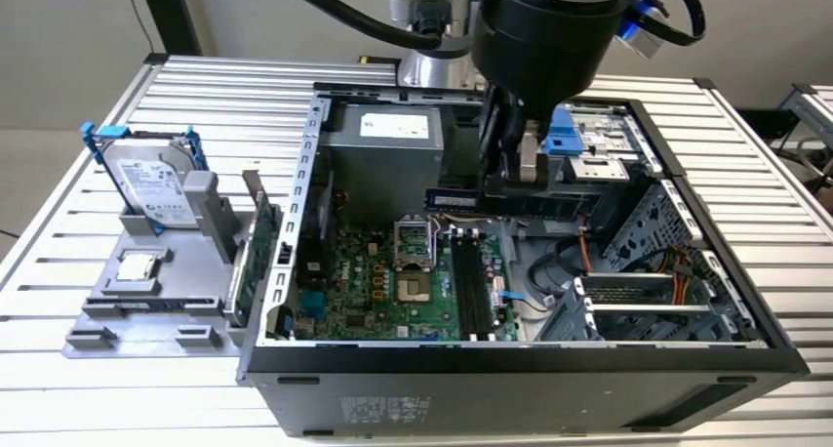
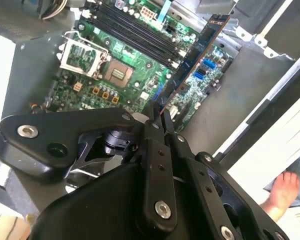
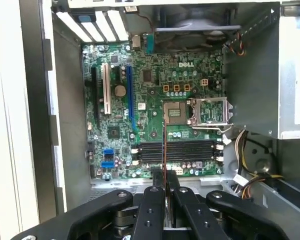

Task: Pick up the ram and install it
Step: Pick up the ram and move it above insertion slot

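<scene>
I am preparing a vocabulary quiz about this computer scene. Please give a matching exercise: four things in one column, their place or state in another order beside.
1 ram
2 hard drive
3 processor chip
4 processor socket

A lies flat on the grey holder
B cover open, on the motherboard
C held in the gripper over the case
D stands on edge in the grey holder

Pairs: 1-C, 2-D, 3-A, 4-B

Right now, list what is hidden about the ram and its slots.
- Exterior view: the gripper covers the ram's middle.
- First wrist view: the ram is edge-on, so its faces and contacts are unseen.
- Second wrist view: the fingers hide the ram's near end.
- Slots: latch positions too small to tell in the exterior view.
</scene>
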You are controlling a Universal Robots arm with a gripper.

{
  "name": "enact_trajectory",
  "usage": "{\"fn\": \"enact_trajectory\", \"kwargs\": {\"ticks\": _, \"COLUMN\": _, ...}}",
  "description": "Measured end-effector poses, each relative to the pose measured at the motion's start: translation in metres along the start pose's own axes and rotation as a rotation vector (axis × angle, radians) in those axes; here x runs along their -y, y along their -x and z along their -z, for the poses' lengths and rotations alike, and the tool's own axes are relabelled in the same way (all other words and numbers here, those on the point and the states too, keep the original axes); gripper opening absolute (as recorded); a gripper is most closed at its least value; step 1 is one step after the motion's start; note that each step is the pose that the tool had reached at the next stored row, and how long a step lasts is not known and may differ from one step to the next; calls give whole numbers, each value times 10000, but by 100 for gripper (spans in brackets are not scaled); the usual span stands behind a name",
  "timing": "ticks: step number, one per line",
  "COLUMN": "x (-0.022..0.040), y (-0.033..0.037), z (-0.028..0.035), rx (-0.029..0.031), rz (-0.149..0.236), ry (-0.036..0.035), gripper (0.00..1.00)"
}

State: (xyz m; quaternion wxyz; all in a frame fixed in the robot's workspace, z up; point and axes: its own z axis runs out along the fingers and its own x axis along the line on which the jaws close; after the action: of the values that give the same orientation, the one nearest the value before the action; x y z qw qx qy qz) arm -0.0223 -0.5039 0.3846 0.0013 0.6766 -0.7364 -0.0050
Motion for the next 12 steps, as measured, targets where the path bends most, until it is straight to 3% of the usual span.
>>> {"fn": "enact_trajectory", "kwargs": {"ticks": 3, "x": 8, "y": 13, "z": -8, "rx": 3, "rz": -191, "ry": -1, "gripper": 0}}
{"fn": "enact_trajectory", "kwargs": {"ticks": 9, "x": 11, "y": 20, "z": -10, "rx": 4, "rz": -212, "ry": -2, "gripper": 0}}
{"fn": "enact_trajectory", "kwargs": {"ticks": 12, "x": 19, "y": 60, "z": -13, "rx": 3, "rz": -210, "ry": -1, "gripper": 0}}
